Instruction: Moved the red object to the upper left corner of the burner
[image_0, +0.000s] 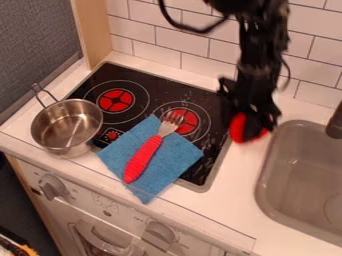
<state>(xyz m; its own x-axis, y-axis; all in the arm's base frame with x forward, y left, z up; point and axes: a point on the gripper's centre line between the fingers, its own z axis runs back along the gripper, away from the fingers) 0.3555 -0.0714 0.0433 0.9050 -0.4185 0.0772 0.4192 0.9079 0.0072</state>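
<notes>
A: Item one, the claw (254, 134): right of the stove (157, 85). We cannot tell whether it is open or closed on anything.

B: Item two, the red object (238, 128): at the claw, between stove and sink (272, 167), partly hidden. We cannot tell whether it touches the surface (244, 187).

A: Destination: the stove's far left corner, beyond the left burner (115, 100).

B: Hazards, then?

A: One, a poor grip. The piece looks rounded, so an off-centre hold could let it slip, perhaps into the sink.

B: Two, a low crossing. We might drag the fork (142, 160) or ruck the blue cloth (172, 162).

A: Three, overshooting towards us on the left. That could knock the pot (65, 122), standing at the stove's near left.

B: Four, an early release, leaving the piece short of the corner.
</notes>
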